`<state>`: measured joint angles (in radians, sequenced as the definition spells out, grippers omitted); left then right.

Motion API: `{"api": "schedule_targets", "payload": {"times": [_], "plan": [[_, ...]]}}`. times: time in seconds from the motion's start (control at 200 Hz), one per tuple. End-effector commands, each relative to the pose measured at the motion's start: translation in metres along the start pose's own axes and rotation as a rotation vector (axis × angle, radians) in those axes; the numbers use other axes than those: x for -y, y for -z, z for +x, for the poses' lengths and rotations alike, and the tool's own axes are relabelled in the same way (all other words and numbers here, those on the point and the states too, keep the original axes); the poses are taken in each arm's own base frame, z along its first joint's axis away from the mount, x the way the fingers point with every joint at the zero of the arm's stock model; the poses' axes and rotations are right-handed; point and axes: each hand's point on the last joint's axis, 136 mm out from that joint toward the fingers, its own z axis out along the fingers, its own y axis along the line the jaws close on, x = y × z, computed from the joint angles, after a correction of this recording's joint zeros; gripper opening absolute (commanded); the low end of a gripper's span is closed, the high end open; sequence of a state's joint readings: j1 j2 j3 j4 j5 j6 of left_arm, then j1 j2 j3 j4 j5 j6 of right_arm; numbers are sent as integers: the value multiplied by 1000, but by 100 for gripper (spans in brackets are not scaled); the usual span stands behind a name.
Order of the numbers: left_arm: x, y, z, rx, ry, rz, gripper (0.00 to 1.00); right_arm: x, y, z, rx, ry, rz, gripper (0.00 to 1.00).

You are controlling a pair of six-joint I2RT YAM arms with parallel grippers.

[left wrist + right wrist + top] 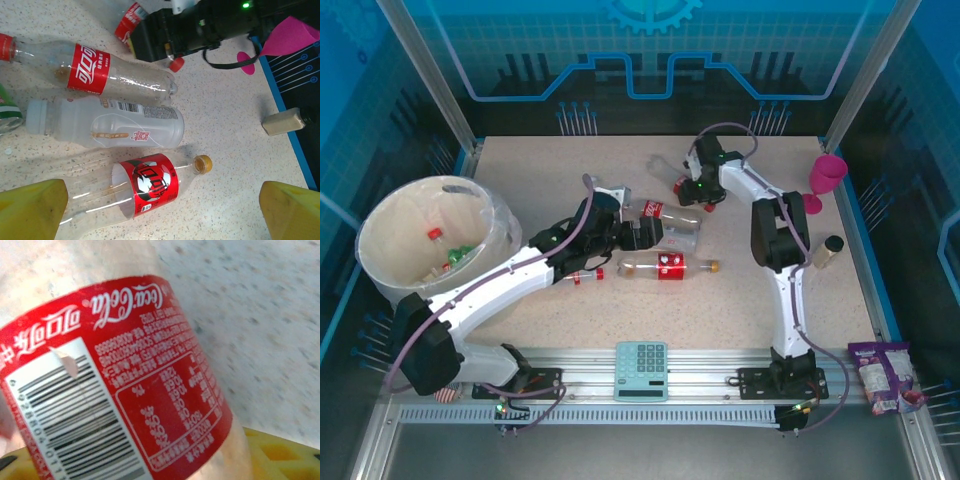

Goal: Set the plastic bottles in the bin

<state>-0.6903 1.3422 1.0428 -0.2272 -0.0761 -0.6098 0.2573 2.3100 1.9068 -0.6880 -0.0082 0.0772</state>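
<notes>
Clear bottle (125, 380); red Coca-Cola label w/ white barcode

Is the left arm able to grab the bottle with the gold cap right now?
Not yet. The left gripper is open wide, and the gold-capped bottle lies on the table well below its fingers, nothing covering it.

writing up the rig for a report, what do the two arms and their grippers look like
Both arms match: the left arm and right arm have white link shells with black joints and black bases. A lilac-grey cable runs along each. The left gripper is black with blocky yellow fingers; the right gripper is black too, with a small green light lit near it.
</notes>
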Motion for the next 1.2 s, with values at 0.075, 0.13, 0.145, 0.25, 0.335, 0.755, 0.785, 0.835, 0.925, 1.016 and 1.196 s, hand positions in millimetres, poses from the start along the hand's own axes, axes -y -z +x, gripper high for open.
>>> {"api": "schedule_targets", "payload": {"times": [0.075, 0.13, 0.145, 0.25, 0.335, 0.755, 0.785, 0.835, 0.925, 1.016, 1.196], "plan": [[29, -11, -19, 19, 46, 114, 99, 25, 77, -4, 138, -65, -4, 56], [38, -15, -25, 16, 64, 157, 99, 26, 94, 5, 155, -83, -8, 55], [40, -15, -27, 18, 72, 168, 99, 27, 97, 8, 158, -85, -7, 55], [51, -23, -42, 39, 137, 240, 99, 26, 121, 27, 205, -95, 13, 55], [61, -31, -53, 58, 188, 313, 99, 20, 145, 42, 256, -118, 5, 54], [91, -95, -57, 45, 263, 434, 99, -38, 198, 131, 343, -216, -211, 53], [91, -99, -56, 45, 263, 427, 99, -42, 200, 135, 347, -218, -232, 53], [94, -104, -53, 40, 266, 430, 99, -50, 203, 140, 342, -214, -266, 53], [103, -111, -54, 40, 291, 473, 99, -63, 206, 148, 320, -187, -293, 53], [110, -116, -55, 36, 303, 494, 99, -70, 198, 161, 294, -183, -311, 53], [109, -121, -55, 32, 310, 472, 92, -74, 194, 165, 288, -186, -323, 53]]}}
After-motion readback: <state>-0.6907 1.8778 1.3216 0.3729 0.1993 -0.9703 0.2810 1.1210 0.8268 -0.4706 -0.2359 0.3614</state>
